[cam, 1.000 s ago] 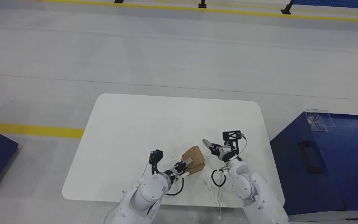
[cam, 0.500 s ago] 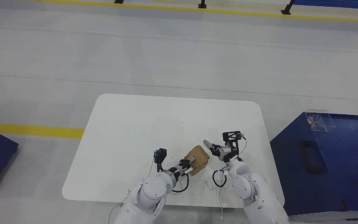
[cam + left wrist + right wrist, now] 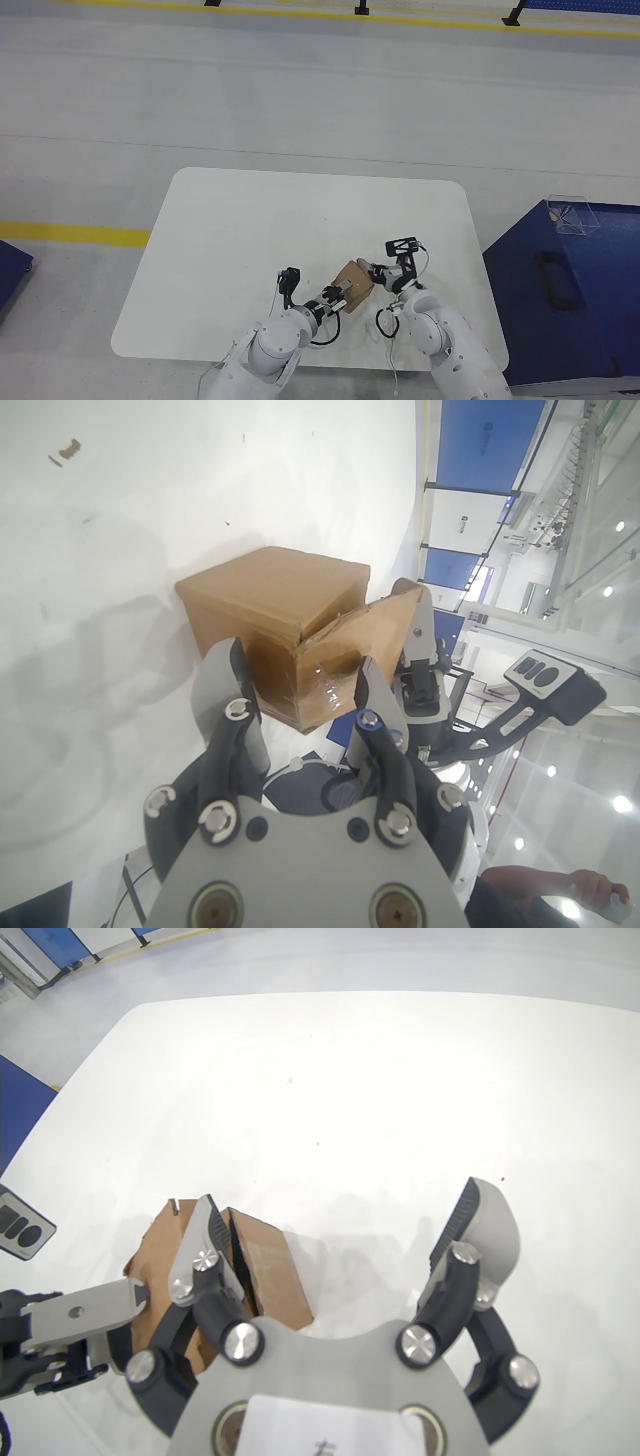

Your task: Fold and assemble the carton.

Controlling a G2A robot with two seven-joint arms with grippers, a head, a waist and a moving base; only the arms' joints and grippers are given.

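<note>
The brown carton [image 3: 352, 277] sits near the table's front edge, with a torn side flap [image 3: 380, 625] standing loose. My left gripper [image 3: 335, 295] is at its near corner [image 3: 300, 680]. The fingers [image 3: 235, 672] straddle that corner and press on both faces. My right gripper [image 3: 379, 272] stands wide open on the carton's other side. One of its fingers [image 3: 207, 1228] lies against the carton [image 3: 270, 1268] beside a gap between flaps. The other finger [image 3: 475, 1218] hovers over bare table. From the left wrist view the right gripper [image 3: 420, 635] shows behind the flap.
The white table [image 3: 250, 230] stretches away to the back and left. A blue cabinet [image 3: 560, 300] with a clear box [image 3: 572, 213] on it stands right of the table. A small brown scrap [image 3: 69, 447] lies on the table.
The right gripper has moved slightly and now touches the carton. The left gripper has crept forward, and the carton has shifted slightly right with it.
</note>
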